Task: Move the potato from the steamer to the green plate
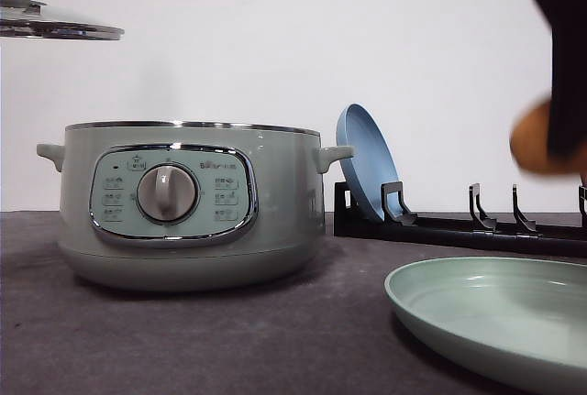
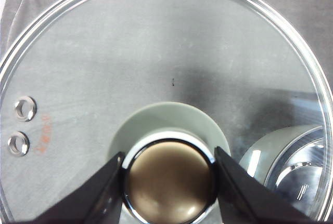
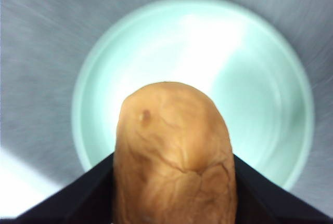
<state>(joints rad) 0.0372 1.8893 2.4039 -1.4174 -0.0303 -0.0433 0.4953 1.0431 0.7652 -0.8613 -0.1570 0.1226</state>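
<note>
From the right wrist we see the right gripper (image 3: 174, 203) clamped on the potato (image 3: 174, 151), directly over the green plate (image 3: 260, 78); front view blurs it. Left gripper (image 2: 169, 182) pinches the lid knob (image 2: 170, 180), lid off the steamer (image 1: 183, 202).

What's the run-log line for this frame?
left hand: holds lid aloft | right hand: holds potato over green plate | steamer: open

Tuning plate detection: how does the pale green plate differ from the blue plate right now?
Colour: the pale mint-green round plate is green, while the blue round plate is blue.
Pose: the green plate lies flat on the dark grey table; the blue plate stands on edge, leaning in the black dish rack.
Place: the green plate sits at front right; the blue plate stands behind, beside the sage-green steamer.
Both are round and shallow.
</note>
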